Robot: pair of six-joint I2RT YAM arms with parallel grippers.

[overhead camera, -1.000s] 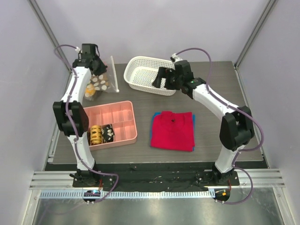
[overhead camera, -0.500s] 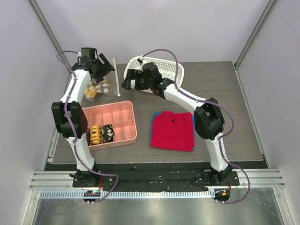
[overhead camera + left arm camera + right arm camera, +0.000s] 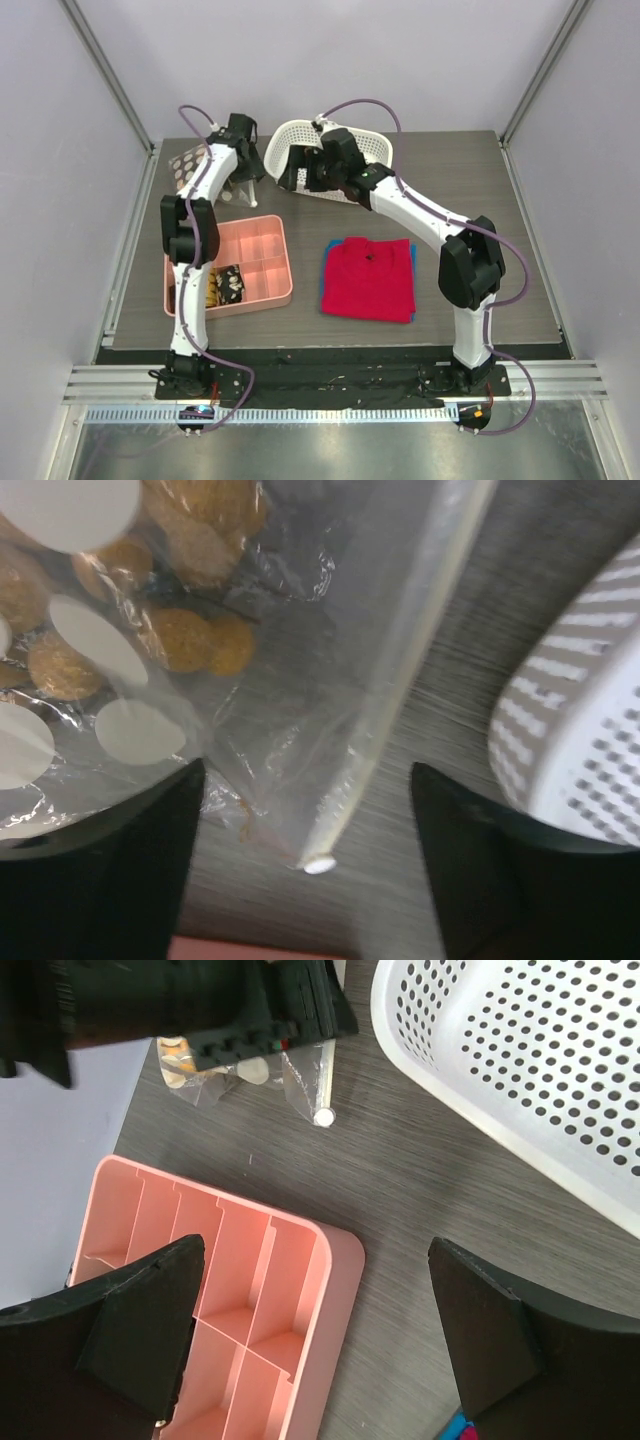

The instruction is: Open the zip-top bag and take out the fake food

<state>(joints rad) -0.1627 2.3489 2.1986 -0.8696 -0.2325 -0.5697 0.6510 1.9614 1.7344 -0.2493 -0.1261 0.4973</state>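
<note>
The zip-top bag (image 3: 300, 680) lies on the dark table, clear and crinkly with white dots. Its whitish zip strip (image 3: 400, 680) runs down to an end button between my left fingers. Fake food (image 3: 190, 645), tan-brown balls, shows inside the bag. My left gripper (image 3: 310, 880) is open above the strip's end and grips nothing. In the top view the bag (image 3: 185, 165) sits at the back left beside my left gripper (image 3: 244, 168). My right gripper (image 3: 320, 1350) is open and empty over the white basket's front left edge, just right of the bag (image 3: 300, 1085); from above it (image 3: 287, 176) hangs by the basket.
A white mesh basket (image 3: 370, 150) stands tilted at the back, close right of both grippers. A pink compartment tray (image 3: 265, 262) with dark blocks (image 3: 228, 285) lies front left. A folded red cloth (image 3: 368, 278) over blue lies mid-table.
My left gripper opened, let go of the bag and moved down to the zip strip's end. The right arm came left from the basket toward the bag.
</note>
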